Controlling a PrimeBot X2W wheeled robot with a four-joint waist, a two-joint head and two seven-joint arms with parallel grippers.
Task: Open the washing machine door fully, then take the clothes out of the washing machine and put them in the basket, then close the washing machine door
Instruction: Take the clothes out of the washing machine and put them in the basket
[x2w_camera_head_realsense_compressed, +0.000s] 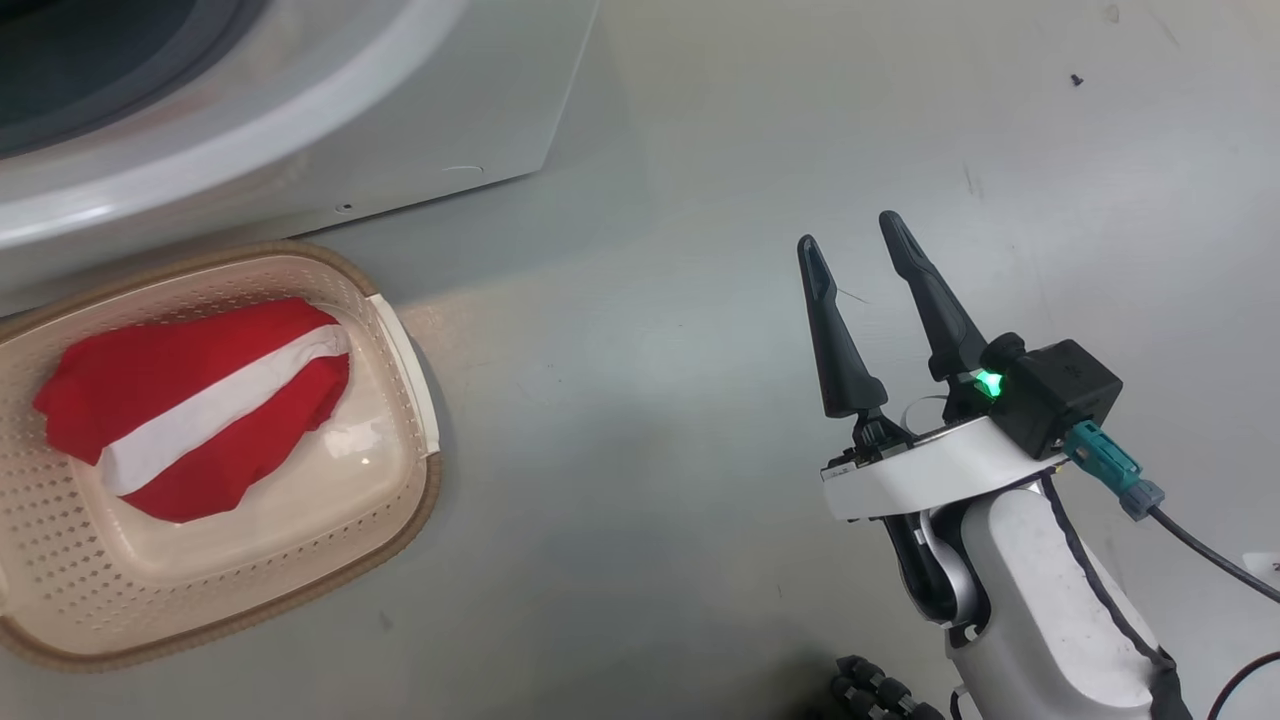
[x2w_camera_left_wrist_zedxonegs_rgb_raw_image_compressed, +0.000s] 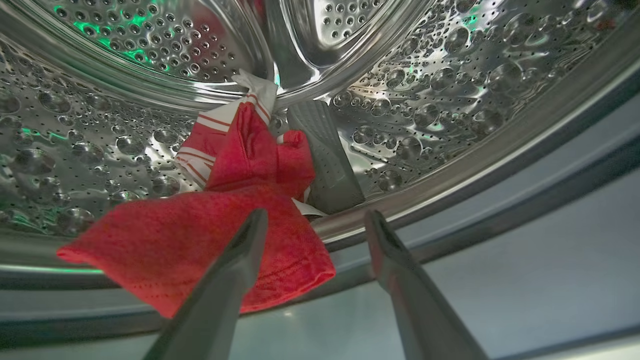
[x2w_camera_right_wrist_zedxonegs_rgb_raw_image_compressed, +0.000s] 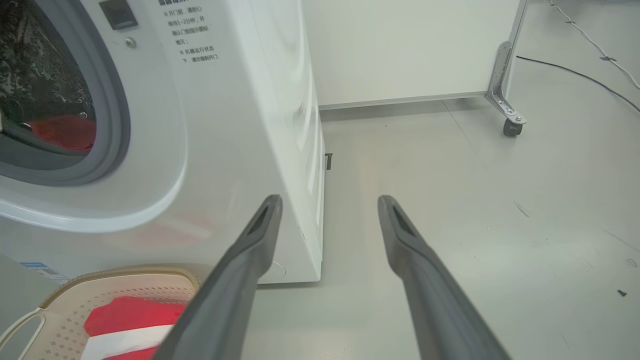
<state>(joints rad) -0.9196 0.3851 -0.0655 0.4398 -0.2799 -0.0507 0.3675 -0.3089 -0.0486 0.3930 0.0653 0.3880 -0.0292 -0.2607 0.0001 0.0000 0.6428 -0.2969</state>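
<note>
**Entry:** clothes (x2w_camera_left_wrist_zedxonegs_rgb_raw_image_compressed: 150, 245), red, draped over drum lip (x2w_camera_left_wrist_zedxonegs_rgb_raw_image_compressed: 450, 187), at ten o'clock of left pincer (x2w_camera_left_wrist_zedxonegs_rgb_raw_image_compressed: 316, 215), which is spread wide and empty. One piece lies in basket (x2w_camera_head_realsense_compressed: 300, 520). Right pincer (x2w_camera_head_realsense_compressed: 850, 235) is wide and idle.
**Risk:** an off-centre closing nips only the hem, and the cloth slips to the floor (x2w_camera_head_realsense_compressed: 650, 400).

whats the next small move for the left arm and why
Probably ease the left gripper forward and a little toward the red cloth, so its open fingers straddle it, then close. That cloth lies in the drum, draped over its lip, and the fingers hold nothing. One garment is already in the basket.
</note>
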